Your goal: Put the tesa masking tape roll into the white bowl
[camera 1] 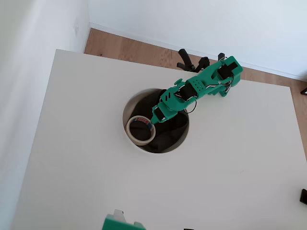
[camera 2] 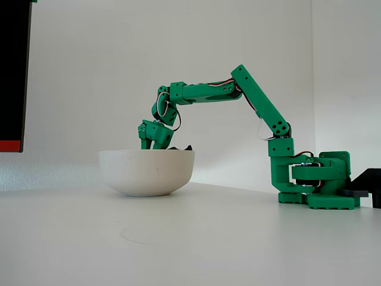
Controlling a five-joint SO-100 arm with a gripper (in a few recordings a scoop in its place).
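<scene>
The white bowl sits mid-table, with dark cloth across its inside. The tesa masking tape roll, a cream ring with a red-and-blue core, lies inside the bowl against its left wall in the overhead view. My green gripper reaches down into the bowl, and its closed fingers are empty beside the roll's upper right edge. From the side, the gripper dips behind the bowl's rim. The rim hides the fingertips and the roll.
The arm's base stands at the right of the fixed view, behind the bowl. White walls border the table; a wood floor strip shows beyond its far edge. A green part pokes in at the bottom edge.
</scene>
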